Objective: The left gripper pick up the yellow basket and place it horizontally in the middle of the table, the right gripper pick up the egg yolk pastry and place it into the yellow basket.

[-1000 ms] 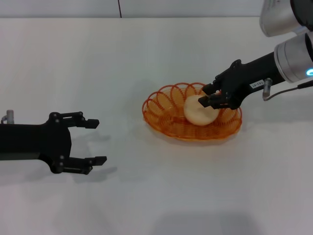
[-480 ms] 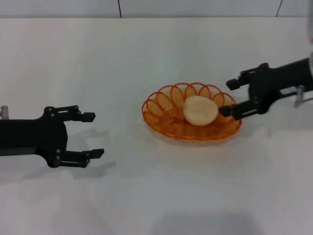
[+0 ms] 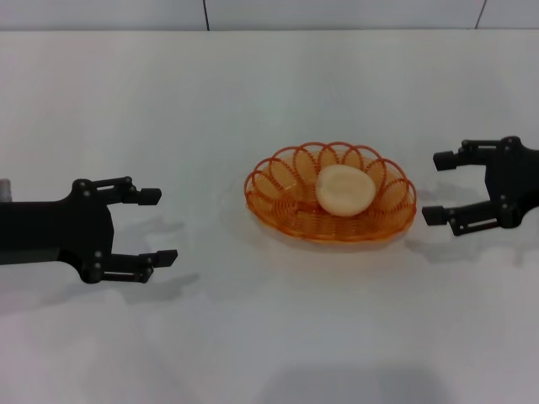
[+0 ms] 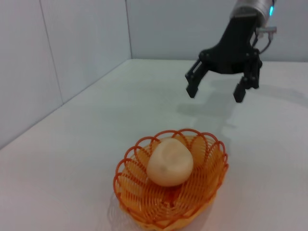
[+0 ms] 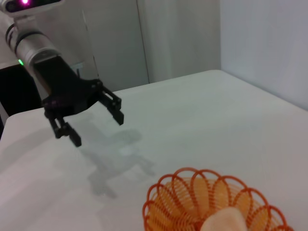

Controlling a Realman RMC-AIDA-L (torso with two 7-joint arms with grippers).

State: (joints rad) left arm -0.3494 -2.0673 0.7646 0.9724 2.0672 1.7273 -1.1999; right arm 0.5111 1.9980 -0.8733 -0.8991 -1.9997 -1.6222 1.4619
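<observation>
The yellow basket (image 3: 286,198), an oval orange wire basket, lies flat near the middle of the white table (image 3: 269,93). The egg yolk pastry (image 3: 345,188) rests inside it, toward its right half. My right gripper (image 3: 436,188) is open and empty, just right of the basket and apart from it. My left gripper (image 3: 159,225) is open and empty at the left, well clear of the basket. The left wrist view shows the basket (image 4: 139,192), the pastry (image 4: 170,162) and the right gripper (image 4: 215,92) beyond. The right wrist view shows the basket (image 5: 192,192) and the left gripper (image 5: 96,129).
White wall panels stand behind the table's far edge (image 3: 269,30). Nothing else lies on the tabletop besides the basket and the two arms.
My right gripper opened and drew back from the pastry in the basket, to the right. My left gripper shifted slightly left.
</observation>
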